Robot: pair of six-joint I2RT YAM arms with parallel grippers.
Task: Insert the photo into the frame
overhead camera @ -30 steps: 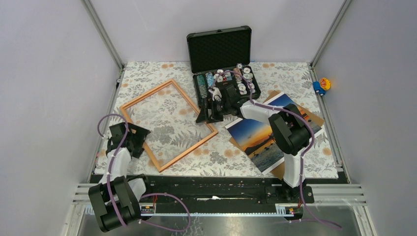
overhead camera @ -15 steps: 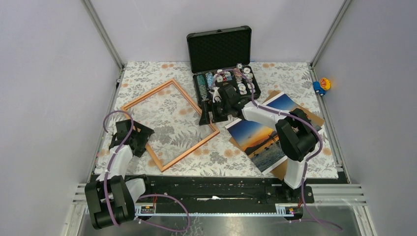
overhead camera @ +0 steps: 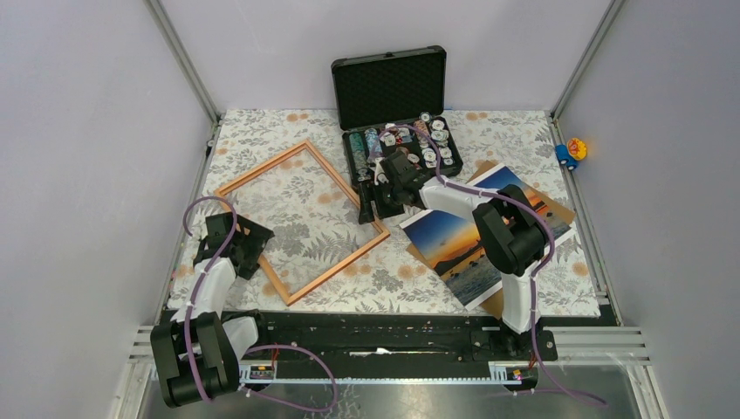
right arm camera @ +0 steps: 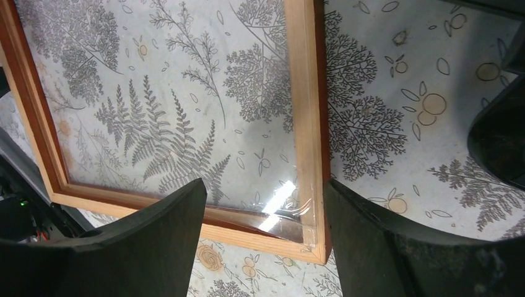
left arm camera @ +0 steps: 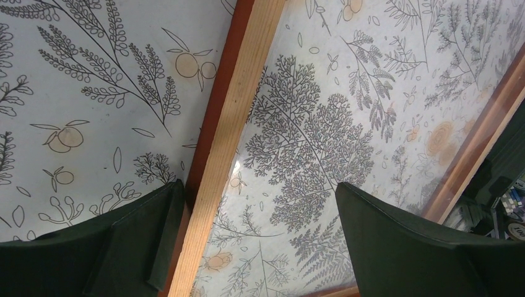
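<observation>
Jaws of the left gripper [left arm camera: 257,192] gape astride a rail of the thin orange-brown wooden picture frame [overhead camera: 261,166]. The right gripper [right arm camera: 265,189], also released, straddles its right corner. The large glossy sunset photo [overhead camera: 447,240] lies further right, outside it.

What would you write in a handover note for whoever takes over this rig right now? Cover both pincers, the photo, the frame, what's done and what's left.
Left pincer: open, straddling the frame at its near-left rail, holding nothing.
Right pincer: open, above the frame's right corner, holding nothing.
Photo: face up on the backing board, right of the frame.
Done: nothing placed.
Left: pick up the photo, lay it in the frame.
</observation>
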